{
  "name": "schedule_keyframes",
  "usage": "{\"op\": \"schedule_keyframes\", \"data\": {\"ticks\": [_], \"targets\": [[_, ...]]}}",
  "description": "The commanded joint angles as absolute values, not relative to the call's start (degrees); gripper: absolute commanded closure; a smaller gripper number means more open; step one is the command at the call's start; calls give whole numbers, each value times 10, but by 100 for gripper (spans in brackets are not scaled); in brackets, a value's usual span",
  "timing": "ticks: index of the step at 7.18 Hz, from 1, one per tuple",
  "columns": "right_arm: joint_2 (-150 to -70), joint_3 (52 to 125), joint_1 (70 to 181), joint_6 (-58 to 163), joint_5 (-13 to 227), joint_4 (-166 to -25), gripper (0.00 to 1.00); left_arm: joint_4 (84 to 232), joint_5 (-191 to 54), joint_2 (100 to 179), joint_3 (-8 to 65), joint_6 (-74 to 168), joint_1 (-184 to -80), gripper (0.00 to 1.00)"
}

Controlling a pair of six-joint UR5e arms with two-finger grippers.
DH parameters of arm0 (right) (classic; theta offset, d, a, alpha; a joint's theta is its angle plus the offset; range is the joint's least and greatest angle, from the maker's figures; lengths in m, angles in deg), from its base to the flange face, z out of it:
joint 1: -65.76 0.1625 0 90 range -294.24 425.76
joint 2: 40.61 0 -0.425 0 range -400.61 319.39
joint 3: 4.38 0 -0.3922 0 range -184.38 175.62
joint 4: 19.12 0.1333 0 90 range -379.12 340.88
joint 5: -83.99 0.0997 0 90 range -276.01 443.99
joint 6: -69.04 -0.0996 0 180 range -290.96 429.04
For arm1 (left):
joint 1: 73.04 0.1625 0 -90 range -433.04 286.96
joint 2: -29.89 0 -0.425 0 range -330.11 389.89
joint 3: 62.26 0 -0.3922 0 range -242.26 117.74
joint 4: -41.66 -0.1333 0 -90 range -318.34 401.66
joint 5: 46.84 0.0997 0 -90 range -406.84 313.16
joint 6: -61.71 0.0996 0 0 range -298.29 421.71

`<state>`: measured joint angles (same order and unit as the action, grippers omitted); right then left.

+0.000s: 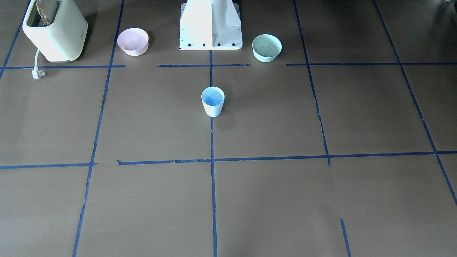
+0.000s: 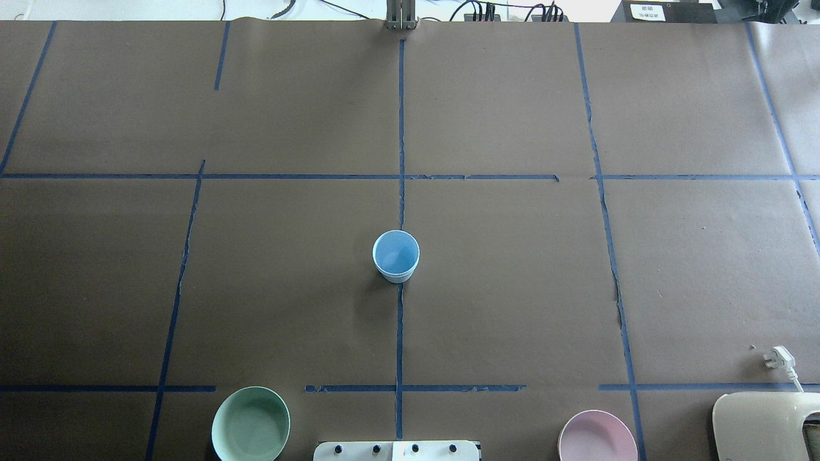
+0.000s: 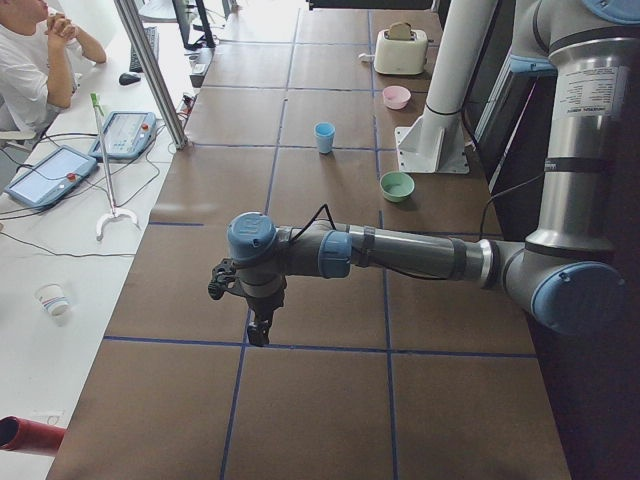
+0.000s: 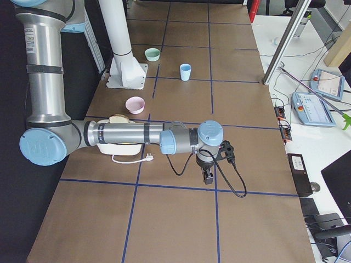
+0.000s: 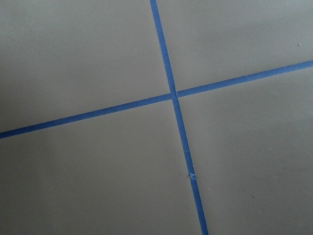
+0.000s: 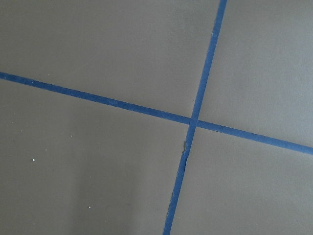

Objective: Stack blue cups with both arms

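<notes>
Left end of the table (image 2: 512, 288): the left arm (image 3: 400, 252) reaches out low over the brown covering, well apart from all the ware. The left gripper (image 3: 256, 338) points down with nothing seen in it. It shows only in the side view, so I cannot tell how far its jaws stand apart. Its wrist camera finds only bare covering and a crossing of blue tape (image 5: 172, 95). Next, close by the white pedestal (image 1: 210, 25), stands the mint-green bowl (image 2: 250, 424), empty. At the centre, on the middle tape line, stands one blue cup (image 2: 396, 256), upright, mouth up, touched by neither arm. Only one cup outline shows on the table in any view. Whether a second sits nested inside it is too fine to tell. Further right are the pink bowl (image 2: 597, 438), empty, then the toaster (image 2: 765, 426) with its plug (image 2: 777, 356) loose on the covering. Right end: the right arm (image 4: 126, 133) mirrors the left. The right gripper (image 4: 208, 178) points down with nothing seen in it, its jaws fully open. Assessment: if the centre cup is a nested pair, the stacking reads as finished, both arms standing clear. If it is single, no partner cup is on the table, and the next move would call for locating one, then a long reach to the centre and a careful grip on the thin wall.
</notes>
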<state>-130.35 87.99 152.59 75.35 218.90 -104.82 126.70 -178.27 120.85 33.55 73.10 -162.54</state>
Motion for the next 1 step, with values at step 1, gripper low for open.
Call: {"op": "schedule_keyframes", "data": {"ticks": [1], "targets": [[-1304,880,1526,753,2191,-1048,0,1261,-1779,1208,348,735,-1626,0]]}}
